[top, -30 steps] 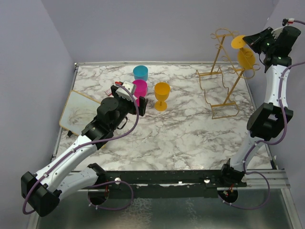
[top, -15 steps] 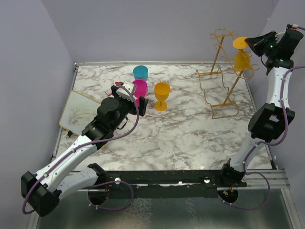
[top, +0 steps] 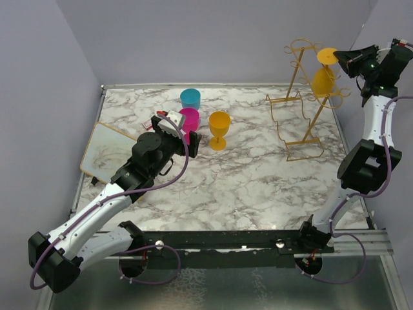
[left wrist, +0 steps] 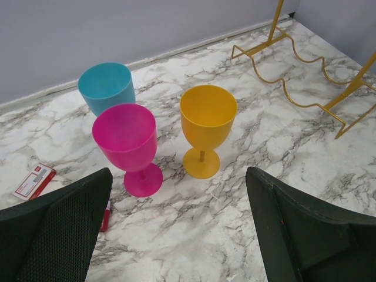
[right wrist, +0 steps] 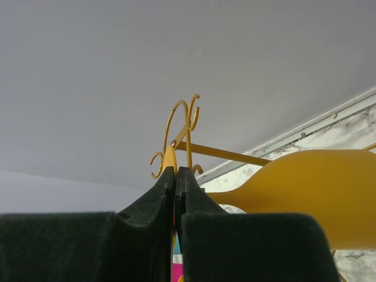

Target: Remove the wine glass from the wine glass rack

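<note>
Right wrist view: glass [right wrist: 305, 194] cut off at 3 o'clock. Left wrist view: rack [left wrist: 276, 19] cut off at 1 o'clock.

left hand [left wrist: 179, 194] high, fingers wide apart | right hand [right wrist: 176, 174] high, pinched closed

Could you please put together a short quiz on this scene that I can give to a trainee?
1. True or false: the left gripper has its jaws shut.
2. Which part of the hanging wine glass does the right gripper clamp in its jaws? A. bowl B. foot C. stem
3. How many glasses stand upright on the table?
Key: 1 false, they stand open. 2 B. 3 three: blue glass, pink glass, yellow glass.
</note>
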You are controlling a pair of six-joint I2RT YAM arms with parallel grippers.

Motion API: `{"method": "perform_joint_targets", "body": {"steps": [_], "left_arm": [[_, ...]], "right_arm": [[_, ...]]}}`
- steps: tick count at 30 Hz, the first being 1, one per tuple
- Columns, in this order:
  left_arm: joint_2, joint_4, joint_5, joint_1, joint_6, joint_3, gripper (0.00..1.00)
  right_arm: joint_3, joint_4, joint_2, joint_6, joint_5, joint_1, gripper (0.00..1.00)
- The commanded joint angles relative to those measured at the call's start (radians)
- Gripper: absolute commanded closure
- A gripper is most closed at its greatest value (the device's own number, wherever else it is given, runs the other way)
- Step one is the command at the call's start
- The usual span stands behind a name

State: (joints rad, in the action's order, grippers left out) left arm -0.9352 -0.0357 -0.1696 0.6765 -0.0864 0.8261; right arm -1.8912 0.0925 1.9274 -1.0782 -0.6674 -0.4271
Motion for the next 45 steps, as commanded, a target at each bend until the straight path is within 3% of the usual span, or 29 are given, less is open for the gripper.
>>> {"method": "perform_joint_targets", "body": {"steps": [1, 9, 22, 45], "left_arm": [[0.0, -0.016, -0.001, 0.005, 0.008, 0.002, 0.01], [0.003, -0.016, -0.002, 0.005, 0.007, 0.001, 0.01], [0.007, -0.016, -0.001, 0.005, 0.007, 0.001, 0.01], [0.009, -0.014, -0.002, 0.005, 0.01, 0.002, 0.01]], "right_arm": [[-0.002, -0.06, -0.051, -0.054, -0.023, -0.03, 0.99], [-0.013, 0.012, -0.095, 0.032, 0.092, -0.032, 0.99], [-0.056, 0.026, -0.045, 0.037, 0.118, -0.03, 0.99], [-0.068, 0.123, -0.04, 0.114, 0.301, -0.026, 0.99]]}}
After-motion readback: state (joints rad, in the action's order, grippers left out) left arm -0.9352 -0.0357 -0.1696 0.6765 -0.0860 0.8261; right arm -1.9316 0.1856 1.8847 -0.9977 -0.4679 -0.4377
